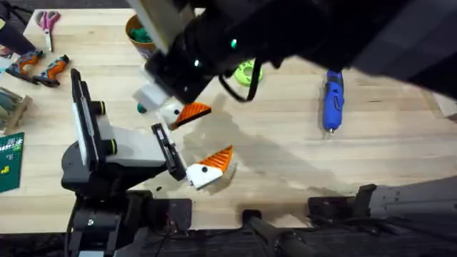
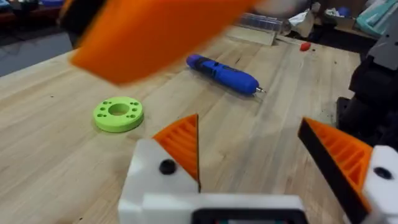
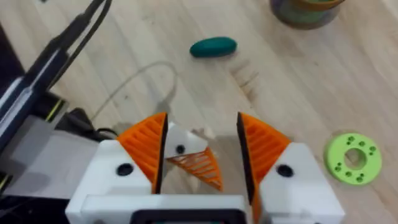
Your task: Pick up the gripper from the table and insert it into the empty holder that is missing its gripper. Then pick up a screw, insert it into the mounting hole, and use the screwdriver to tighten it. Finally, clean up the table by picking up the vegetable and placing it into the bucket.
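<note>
Bucket (image 1: 137,32) far left on table (image 1: 285,157), green thing inside. Vegetable (image 3: 213,46) lies outside it. Right hand (image 3: 202,152) wide open, empty; left hand (image 2: 267,158) wide open, empty.

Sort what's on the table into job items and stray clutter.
Job items: screwdriver, vegetable, bucket.
Lying about: lime disc, scissors.
</note>
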Available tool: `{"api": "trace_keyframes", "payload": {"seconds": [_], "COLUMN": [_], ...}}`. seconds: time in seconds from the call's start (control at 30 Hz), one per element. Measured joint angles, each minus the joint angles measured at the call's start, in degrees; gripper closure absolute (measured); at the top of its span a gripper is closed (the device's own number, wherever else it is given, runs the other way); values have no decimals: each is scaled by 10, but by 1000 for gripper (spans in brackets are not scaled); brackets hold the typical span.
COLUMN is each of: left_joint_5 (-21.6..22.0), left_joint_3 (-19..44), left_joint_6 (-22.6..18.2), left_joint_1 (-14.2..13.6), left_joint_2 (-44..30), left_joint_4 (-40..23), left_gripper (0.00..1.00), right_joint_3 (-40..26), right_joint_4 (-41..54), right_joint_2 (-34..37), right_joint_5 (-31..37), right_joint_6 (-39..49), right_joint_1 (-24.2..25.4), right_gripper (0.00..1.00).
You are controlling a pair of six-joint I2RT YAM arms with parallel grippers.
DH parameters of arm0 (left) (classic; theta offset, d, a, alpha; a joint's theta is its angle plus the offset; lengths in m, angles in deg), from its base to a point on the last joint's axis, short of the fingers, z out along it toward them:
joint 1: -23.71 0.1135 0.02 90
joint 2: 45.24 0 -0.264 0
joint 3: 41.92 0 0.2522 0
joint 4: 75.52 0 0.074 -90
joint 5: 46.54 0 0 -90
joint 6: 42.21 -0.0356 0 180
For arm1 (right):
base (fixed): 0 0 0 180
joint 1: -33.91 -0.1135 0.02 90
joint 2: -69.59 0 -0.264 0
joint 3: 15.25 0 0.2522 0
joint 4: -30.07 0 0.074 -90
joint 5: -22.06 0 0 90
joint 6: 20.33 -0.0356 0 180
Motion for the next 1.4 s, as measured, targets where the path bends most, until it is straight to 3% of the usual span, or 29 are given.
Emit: {"api": "trace_keyframes", "payload": {"seconds": [0.33,0.57,0.87,0.9,1.07,1.1,1.4], "left_joint_5": [0,0,0,0,-1,-1,-1], "left_joint_3": [0,0,0,0,0,0,0], "left_joint_6": [0,0,0,1,0,-3,-3], "left_joint_1": [0,0,0,0,0,0,0], "left_joint_2": [0,0,0,0,0,0,0], "left_joint_4": [0,0,0,0,0,0,0], "left_gripper": [14,14,15,100,876,994,996], "right_joint_3": [-16,-17,-17,-17,-17,-17,-18], "right_joint_4": [12,80,90,91,106,128,248], "right_joint_2": [-9,-11,-39,-40,-42,-49,-127], "right_joint_5": [0,16,22,22,23,23,23], "right_joint_6": [15,18,19,19,19,19,-7], "right_joint_1": [60,81,88,88,96,109,207], "right_gripper": [366,364,357,357,357,357,357]}}
